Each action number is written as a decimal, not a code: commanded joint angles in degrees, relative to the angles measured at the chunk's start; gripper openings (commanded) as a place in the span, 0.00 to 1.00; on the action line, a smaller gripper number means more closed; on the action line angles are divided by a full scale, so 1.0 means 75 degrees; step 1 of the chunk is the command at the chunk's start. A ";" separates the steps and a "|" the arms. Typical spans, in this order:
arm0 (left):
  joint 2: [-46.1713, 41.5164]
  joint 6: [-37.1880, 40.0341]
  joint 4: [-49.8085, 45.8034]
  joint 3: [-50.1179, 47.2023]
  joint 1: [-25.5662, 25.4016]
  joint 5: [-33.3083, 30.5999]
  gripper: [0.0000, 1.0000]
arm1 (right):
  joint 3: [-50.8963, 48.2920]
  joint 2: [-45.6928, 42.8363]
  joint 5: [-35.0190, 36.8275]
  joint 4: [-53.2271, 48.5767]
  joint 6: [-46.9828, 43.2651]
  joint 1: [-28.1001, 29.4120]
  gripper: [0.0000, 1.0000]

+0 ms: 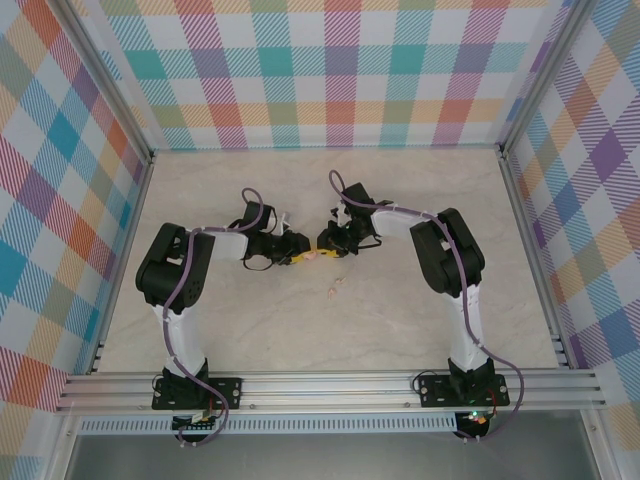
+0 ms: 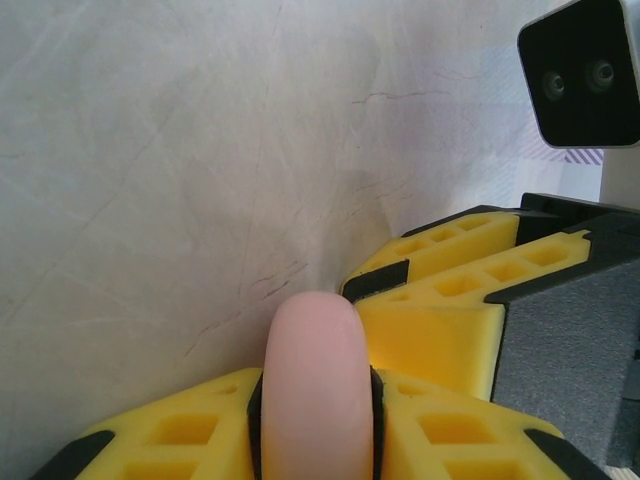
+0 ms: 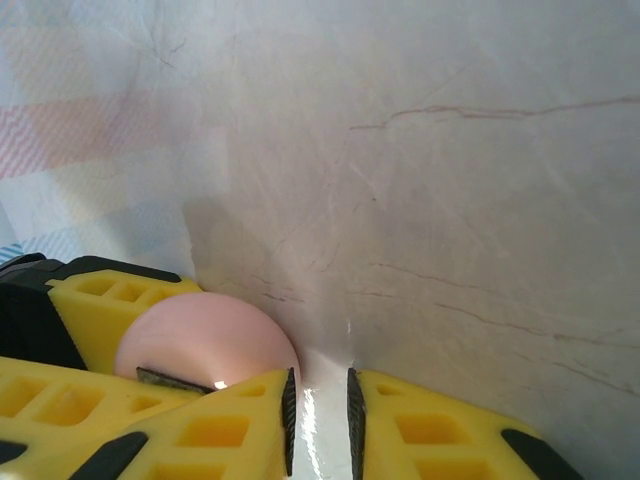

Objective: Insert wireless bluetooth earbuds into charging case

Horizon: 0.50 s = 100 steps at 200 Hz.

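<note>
The charging case (image 2: 315,340) is clamped edge-on in the left pincer (image 2: 316,405). The nearly closed right pincer (image 3: 320,405) holds nothing. Prising the case open is probably called for next.

The table (image 1: 400,330) is viewed from high above and behind the arm bases (image 1: 196,388) by the top camera, at a distance. Each wrist camera is set close behind its fingers (image 2: 450,430), low over the marbled surface. The charging case (image 2: 317,390) is shared by both wrist views.
</note>
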 commanded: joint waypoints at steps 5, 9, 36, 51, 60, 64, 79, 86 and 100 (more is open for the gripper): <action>-0.0240 0.0338 -0.0612 -0.0027 -0.0091 -0.0353 0.36 | 0.0031 -0.0369 0.0272 -0.0319 -0.0181 0.0040 0.27; -0.0263 0.0359 -0.0640 -0.0022 -0.0091 -0.0358 0.37 | 0.0031 -0.0388 0.0281 -0.0330 -0.0192 0.0038 0.27; -0.0403 0.0454 -0.0797 0.0029 -0.0068 -0.0462 0.38 | 0.0018 -0.0426 0.0370 -0.0411 -0.0239 0.0040 0.27; -0.0424 0.0461 -0.0844 0.0064 -0.0068 -0.0476 0.38 | 0.0016 -0.0438 0.0374 -0.0432 -0.0245 0.0043 0.27; -0.0407 0.0450 -0.0844 0.0054 -0.0068 -0.0464 0.37 | 0.0022 -0.0438 0.0364 -0.0424 -0.0257 0.0041 0.27; -0.0406 0.0446 -0.0841 0.0062 -0.0062 -0.0464 0.37 | 0.0017 -0.0439 0.0364 -0.0435 -0.0253 0.0041 0.27; -0.0417 0.0412 -0.0799 0.0021 -0.0068 -0.0464 0.35 | 0.0005 -0.0451 0.0360 -0.0414 -0.0249 0.0041 0.27; -0.0427 0.0411 -0.0800 0.0024 -0.0068 -0.0472 0.35 | -0.0004 -0.0451 0.0352 -0.0414 -0.0248 0.0041 0.27; -0.0454 0.0415 -0.0800 0.0017 -0.0073 -0.0476 0.35 | -0.0007 -0.0449 0.0347 -0.0413 -0.0251 0.0041 0.27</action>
